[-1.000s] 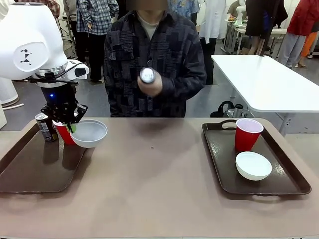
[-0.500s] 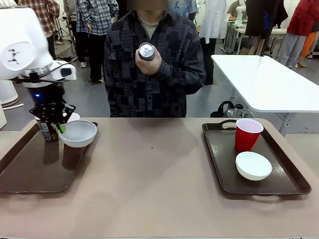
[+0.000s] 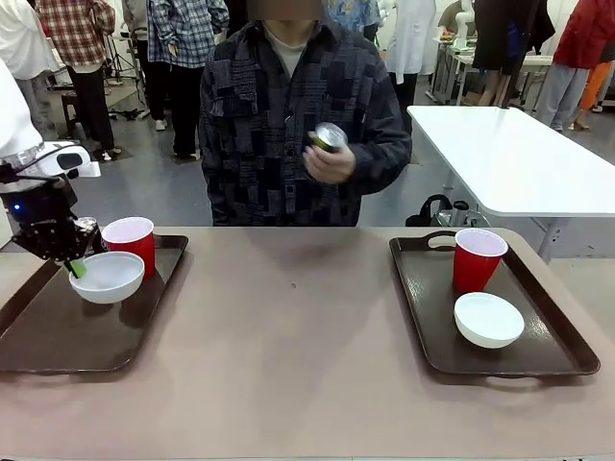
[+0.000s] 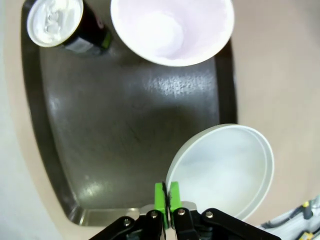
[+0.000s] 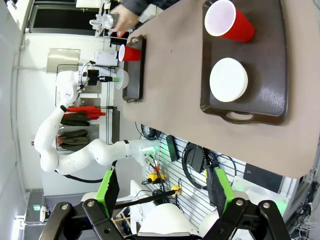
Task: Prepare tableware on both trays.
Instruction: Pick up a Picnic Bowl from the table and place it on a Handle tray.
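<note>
Left claw (image 4: 167, 197) pinches bowl (image 4: 222, 172) rim.
Bowl hangs over left tray (image 3: 58, 336); red cup (image 3: 130, 240) at its 1 o'clock; right claw (image 5: 165, 192) gapes empty.

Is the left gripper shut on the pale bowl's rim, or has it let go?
Shut on it: the left gripper has its green pads pinched together on the pale bowl's rim, above the left tray.

Two dark brown trays (image 3: 58, 336) (image 3: 553, 331) sit on the table, with two red cups (image 3: 131, 242) (image 3: 478, 258), two small bowls — one pale grey-blue (image 3: 107, 277), one white (image 3: 488, 319) — and one drink can (image 4: 65, 24) (image 3: 329, 137).
</note>
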`<state>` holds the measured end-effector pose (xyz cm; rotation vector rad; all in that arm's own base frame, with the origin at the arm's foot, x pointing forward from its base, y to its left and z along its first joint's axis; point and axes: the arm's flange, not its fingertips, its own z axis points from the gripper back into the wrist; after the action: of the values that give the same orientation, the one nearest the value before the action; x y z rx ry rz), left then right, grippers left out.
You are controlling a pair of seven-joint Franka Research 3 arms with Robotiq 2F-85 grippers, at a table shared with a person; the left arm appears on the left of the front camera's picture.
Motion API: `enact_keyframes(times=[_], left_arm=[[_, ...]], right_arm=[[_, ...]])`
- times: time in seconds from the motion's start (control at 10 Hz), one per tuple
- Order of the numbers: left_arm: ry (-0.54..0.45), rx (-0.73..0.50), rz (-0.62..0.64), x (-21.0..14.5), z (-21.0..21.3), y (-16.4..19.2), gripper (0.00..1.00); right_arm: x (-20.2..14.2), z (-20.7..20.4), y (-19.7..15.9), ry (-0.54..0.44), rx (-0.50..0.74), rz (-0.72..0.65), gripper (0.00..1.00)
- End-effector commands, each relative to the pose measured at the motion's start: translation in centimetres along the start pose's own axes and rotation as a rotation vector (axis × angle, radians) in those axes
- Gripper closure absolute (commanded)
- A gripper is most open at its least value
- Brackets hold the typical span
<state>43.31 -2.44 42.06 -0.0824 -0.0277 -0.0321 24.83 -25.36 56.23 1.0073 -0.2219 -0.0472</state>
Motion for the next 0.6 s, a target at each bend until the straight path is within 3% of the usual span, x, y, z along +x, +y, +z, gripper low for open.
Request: enact_keyframes(times=[0.0, 0.4, 0.5], left_arm=[[0.008, 0.019, -0.034, 0.4, -2.4, 0.8, 0.96], [0.006, 0.100, -0.040, 0.6, -4.7, 0.9, 0.96], [-0.001, 0.100, -0.041, 0.5, -4.5, 0.8, 0.36]], right_arm=[[-0.1, 0.1, 0.1, -0.003, 0.011, 0.010, 0.03], [-0.1, 0.1, 0.1, -0.003, 0.011, 0.010, 0.03], [-0.1, 0.1, 0.1, -0.003, 0.011, 0.010, 0.03]])
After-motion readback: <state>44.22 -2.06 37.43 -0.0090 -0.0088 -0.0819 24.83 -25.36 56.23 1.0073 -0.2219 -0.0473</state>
